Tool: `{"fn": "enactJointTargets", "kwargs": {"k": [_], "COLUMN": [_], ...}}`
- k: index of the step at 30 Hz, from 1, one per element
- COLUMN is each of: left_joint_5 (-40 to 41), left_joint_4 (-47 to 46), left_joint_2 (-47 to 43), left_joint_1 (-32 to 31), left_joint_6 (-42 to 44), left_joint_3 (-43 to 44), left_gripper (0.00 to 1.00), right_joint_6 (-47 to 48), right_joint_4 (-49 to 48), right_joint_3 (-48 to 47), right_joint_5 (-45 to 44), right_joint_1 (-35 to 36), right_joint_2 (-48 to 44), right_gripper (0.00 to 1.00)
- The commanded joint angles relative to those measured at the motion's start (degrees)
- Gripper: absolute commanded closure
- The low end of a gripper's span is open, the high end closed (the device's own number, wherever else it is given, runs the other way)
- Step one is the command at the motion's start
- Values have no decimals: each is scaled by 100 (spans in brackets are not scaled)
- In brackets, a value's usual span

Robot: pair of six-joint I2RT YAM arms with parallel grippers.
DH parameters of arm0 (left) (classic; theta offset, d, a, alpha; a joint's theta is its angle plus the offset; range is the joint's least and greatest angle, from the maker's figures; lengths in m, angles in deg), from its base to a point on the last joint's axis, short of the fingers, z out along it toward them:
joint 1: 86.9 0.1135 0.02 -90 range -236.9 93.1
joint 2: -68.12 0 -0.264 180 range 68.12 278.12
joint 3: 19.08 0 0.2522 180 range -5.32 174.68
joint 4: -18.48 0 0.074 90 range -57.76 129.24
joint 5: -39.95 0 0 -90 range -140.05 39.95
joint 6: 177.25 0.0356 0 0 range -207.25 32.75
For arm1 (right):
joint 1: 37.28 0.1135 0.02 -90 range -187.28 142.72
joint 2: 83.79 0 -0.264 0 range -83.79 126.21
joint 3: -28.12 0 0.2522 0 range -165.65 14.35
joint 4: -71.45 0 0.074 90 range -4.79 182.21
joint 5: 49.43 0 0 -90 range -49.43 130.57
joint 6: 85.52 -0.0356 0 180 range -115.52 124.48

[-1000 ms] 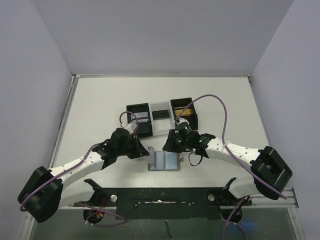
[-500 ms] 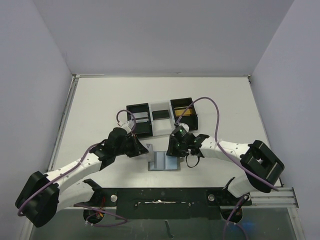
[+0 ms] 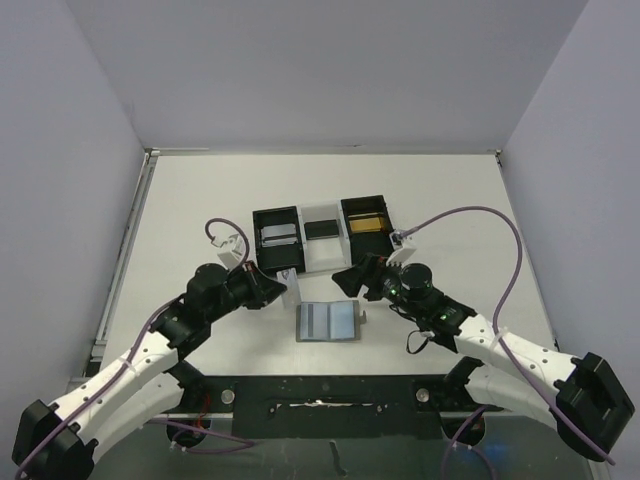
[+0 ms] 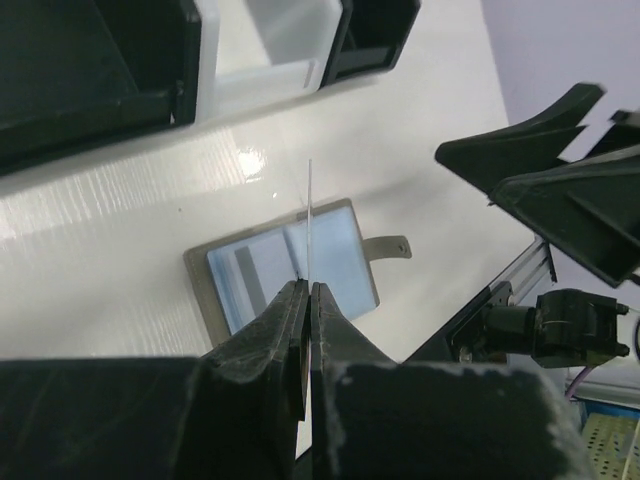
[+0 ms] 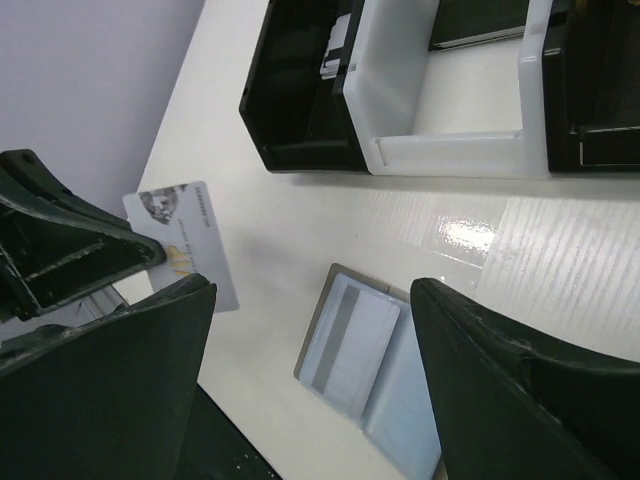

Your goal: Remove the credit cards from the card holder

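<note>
My left gripper (image 4: 306, 291) was clamped tight on a card (image 5: 185, 245), at ten o'clock from the open card holder (image 3: 328, 321). My right gripper (image 5: 312, 290) gaped wide, empty, at one o'clock.

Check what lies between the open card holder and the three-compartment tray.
Only bare white tabletop lies between the card holder and the tray. Nothing rests on that stretch. The right wrist view shows it most clearly.
</note>
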Motion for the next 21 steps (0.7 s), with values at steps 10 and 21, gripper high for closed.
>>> {"fn": "enactJointTargets", "kwargs": {"k": [10,21], "left_joint_5": [-2208,-5527], "left_joint_4": [-219,-3360], "left_joint_2": [-5,580], "left_joint_1": [1334,2849], "left_joint_6": [1351,-663], "left_joint_3": [697,170], "left_gripper": [100,100], "right_joint_6": [-133,-892], "right_joint_4": [-3442,-4827], "right_joint_3": [905,82], "right_joint_5": [371,2911], "right_joint_1": [-428,-623], "right_joint_2": [-344,1508], "right_gripper": [18,21]}}
